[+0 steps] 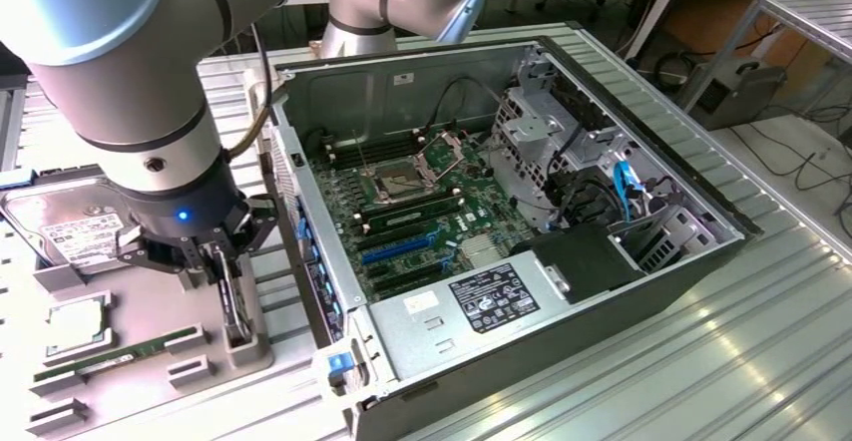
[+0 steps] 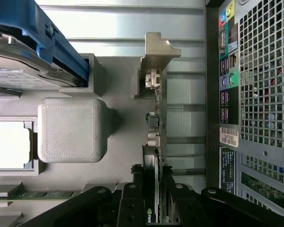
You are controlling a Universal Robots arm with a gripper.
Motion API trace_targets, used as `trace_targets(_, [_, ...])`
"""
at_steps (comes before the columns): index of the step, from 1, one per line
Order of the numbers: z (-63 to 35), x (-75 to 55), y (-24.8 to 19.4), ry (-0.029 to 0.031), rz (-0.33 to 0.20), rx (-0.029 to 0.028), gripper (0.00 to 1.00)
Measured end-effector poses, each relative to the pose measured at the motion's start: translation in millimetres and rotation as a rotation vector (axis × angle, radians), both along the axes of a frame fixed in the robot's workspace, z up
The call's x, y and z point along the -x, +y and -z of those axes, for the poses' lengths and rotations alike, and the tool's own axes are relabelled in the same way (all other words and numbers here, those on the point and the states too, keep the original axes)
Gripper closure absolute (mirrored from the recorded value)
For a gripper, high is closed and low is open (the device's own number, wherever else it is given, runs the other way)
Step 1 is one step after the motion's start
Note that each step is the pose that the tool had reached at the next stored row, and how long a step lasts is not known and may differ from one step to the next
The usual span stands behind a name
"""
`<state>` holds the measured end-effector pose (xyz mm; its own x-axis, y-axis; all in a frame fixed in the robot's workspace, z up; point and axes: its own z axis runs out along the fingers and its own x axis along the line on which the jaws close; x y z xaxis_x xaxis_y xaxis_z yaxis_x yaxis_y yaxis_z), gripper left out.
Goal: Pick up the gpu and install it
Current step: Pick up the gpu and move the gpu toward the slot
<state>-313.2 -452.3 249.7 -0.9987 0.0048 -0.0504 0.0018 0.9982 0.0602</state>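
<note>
**Gripper [image 2: 152,177] closed on the gpu [image 2: 158,123] in the grey parts tray [image 2: 118,142].**
The open computer case [image 1: 639,112] lies on its side. The tray sits beside it, on the exterior view's left, and also holds a hard drive [image 1: 74,226]. The gpu stands on edge in its slot, with its silver bracket [image 2: 156,52] at the end away from the gripper. The fingers [image 2: 135,189] press both card faces, jaws narrowly apart.

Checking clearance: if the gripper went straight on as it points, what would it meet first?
Likely the grey holder under the gpu, which is already between the fingers; the gap is unclear.
</note>
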Motion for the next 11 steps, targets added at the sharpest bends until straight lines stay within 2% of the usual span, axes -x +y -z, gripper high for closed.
trace_targets(4, [-9.4,0.0,0.0,0.0000,-0.002,-0.0048,0.74])
trace_targets(9, [-26.9,0.0,-0.1,-0.0001,-0.002,-0.0068,0.74])
trace_targets(11, [-37.0,0.0,-0.2,0.0000,-0.003,-0.0072,0.74])
